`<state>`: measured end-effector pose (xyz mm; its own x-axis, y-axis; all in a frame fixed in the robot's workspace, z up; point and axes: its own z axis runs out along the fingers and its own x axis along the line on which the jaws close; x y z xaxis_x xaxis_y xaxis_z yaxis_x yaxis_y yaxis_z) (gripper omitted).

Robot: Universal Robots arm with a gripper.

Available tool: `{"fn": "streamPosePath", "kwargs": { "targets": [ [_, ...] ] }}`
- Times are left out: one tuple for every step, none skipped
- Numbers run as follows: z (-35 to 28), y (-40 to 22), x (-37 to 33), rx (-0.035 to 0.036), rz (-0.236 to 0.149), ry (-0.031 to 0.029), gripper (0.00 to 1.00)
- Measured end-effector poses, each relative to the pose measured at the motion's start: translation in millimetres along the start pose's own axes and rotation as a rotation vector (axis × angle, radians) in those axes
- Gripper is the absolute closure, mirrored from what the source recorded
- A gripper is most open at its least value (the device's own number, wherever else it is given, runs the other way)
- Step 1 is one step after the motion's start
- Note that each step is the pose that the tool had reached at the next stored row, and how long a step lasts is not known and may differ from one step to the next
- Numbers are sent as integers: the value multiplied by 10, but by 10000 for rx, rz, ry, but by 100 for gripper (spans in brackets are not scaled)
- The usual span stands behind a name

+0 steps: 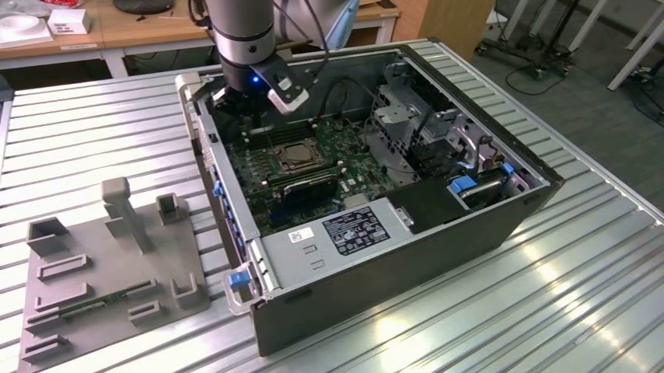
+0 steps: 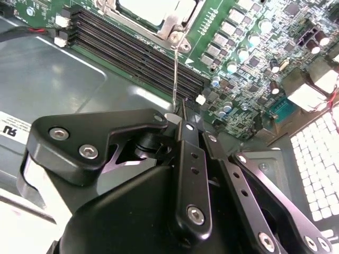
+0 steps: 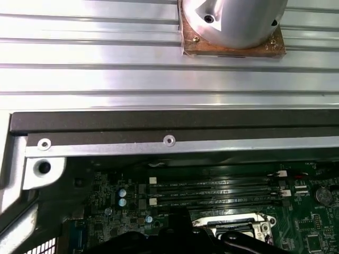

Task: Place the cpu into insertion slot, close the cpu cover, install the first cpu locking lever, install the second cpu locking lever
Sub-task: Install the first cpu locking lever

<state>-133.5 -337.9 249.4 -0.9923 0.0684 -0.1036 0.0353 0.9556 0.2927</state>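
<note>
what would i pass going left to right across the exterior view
grey fixture plate → cpu in its socket → metal drive cage → blue tab

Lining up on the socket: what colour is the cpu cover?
Silver, bare metal; the cpu cover shows best in the second wrist view.

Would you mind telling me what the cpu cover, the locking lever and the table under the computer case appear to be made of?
The cpu cover looks like bare stamped steel: silvery, with bright glints. The locking lever seems to be thin polished metal wire, showing as a shiny narrow line. The table appears to be ribbed aluminium, shiny silver with bright reflections.
</note>
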Motion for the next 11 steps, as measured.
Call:
{"fn": "streamPosePath", "kwargs": {
  "targets": [
    [1,0,-12,-1,0,0,89],
    [3,1,-25,-2,0,0,89],
    [4,1,-38,-3,0,0,89],
    [6,2,-52,-4,0,0,89],
    [8,2,-68,-6,0,0,89],
    [10,3,-85,-9,-1,1,89],
    [12,3,-103,-14,0,1,89],
    [15,4,-121,-21,0,1,89],
    [17,5,-139,-29,1,2,89],
    [19,6,-157,-38,1,2,89],
    [21,6,-175,-46,1,3,89]
  ]
}}
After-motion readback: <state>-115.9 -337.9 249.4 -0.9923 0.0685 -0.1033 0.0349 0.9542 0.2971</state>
